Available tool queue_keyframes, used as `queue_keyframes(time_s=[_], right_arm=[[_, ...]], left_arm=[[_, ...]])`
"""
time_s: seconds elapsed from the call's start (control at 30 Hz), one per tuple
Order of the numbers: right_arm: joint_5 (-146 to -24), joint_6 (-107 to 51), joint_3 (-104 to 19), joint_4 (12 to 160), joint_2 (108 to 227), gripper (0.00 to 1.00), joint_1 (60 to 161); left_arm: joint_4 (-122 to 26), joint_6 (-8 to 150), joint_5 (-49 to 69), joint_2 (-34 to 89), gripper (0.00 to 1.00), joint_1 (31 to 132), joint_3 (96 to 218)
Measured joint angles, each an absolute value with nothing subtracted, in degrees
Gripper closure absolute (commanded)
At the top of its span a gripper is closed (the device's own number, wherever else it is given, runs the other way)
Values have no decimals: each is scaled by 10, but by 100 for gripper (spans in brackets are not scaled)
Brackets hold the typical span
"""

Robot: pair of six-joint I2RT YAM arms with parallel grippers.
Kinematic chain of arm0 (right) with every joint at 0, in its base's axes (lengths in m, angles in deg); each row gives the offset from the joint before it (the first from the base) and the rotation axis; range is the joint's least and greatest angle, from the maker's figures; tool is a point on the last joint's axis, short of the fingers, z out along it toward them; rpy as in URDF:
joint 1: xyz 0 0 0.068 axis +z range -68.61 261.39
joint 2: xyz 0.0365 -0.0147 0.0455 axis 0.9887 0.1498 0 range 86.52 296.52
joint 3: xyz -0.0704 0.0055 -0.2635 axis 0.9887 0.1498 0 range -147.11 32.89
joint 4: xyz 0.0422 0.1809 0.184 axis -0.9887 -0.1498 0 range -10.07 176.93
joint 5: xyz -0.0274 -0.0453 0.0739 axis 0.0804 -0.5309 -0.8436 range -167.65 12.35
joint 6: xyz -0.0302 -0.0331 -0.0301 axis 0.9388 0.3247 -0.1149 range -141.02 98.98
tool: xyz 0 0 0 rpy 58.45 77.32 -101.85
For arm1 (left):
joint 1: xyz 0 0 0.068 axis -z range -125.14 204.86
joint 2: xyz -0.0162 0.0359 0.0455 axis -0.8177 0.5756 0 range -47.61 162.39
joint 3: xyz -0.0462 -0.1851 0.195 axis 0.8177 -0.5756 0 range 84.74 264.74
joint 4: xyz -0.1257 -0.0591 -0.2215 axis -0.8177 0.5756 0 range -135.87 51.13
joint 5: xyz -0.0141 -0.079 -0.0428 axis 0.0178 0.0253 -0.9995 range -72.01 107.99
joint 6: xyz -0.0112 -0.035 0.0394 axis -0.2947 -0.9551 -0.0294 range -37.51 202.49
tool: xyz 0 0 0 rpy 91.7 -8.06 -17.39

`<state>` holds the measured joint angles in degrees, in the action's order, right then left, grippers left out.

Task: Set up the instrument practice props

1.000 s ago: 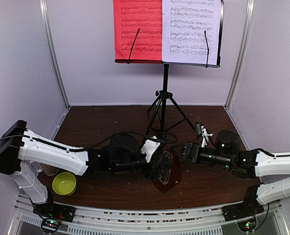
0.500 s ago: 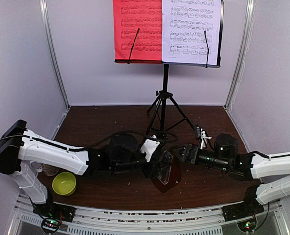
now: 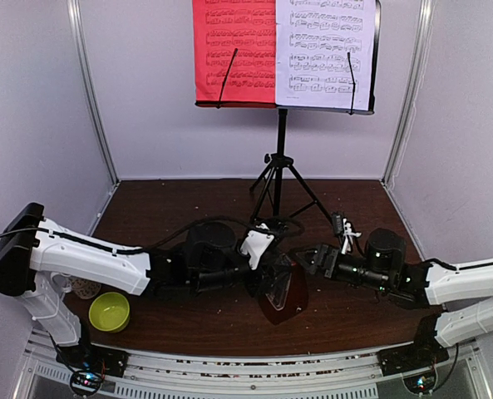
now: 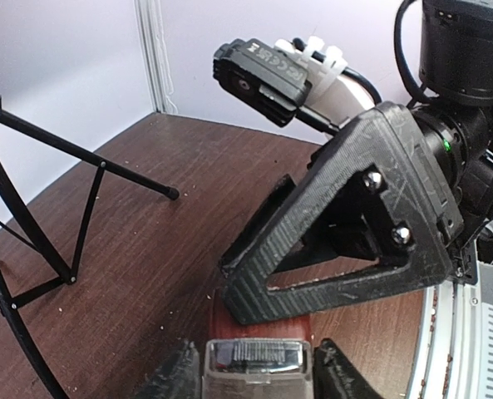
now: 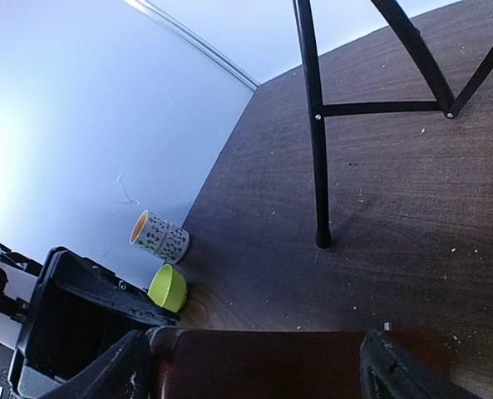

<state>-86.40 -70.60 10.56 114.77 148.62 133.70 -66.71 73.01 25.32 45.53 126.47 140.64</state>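
A yellow-green bowl (image 3: 109,312) sits at the near left of the bench (image 3: 179,208), with a patterned mug (image 5: 159,237) just beyond it beside the wall; the mug is plain in the right wrist view but half hidden behind the left arm from overhead. At mid-bench the two arms meet over the metronome (image 3: 279,293), seen from overhead as dark red-brown wood under a glinting clear cover, just in front of the tripod feet. Only the left wrist view shows its pale, ribbed end between the left fingers (image 4: 178,382), which are partly open and flank it closely; whether they press it cannot be told. That view also shows the right fingers (image 4: 379,150) reaching in over the wood from the opposite side. The right wrist view has those fingers spread wide with the wood filling the gap between them, though a grip cannot be confirmed. Behind, the black music stand (image 3: 281,133) stands upright near the back wall. Only the overhead camera takes in its desk, where the red sheet (image 3: 234,50) on the left and the white sheet (image 3: 325,50) on the right stand side by side, each crossed by a thin black retainer; the wrist cameras catch only the legs.
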Motion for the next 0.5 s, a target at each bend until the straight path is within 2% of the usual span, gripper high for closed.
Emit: queue_keyframes(time_s=[0.5], right_arm=[[-861, -705, 105, 1171, 1506, 15, 1336]], left_arm=[[-698, 730, 256, 432, 78, 1264, 1368]])
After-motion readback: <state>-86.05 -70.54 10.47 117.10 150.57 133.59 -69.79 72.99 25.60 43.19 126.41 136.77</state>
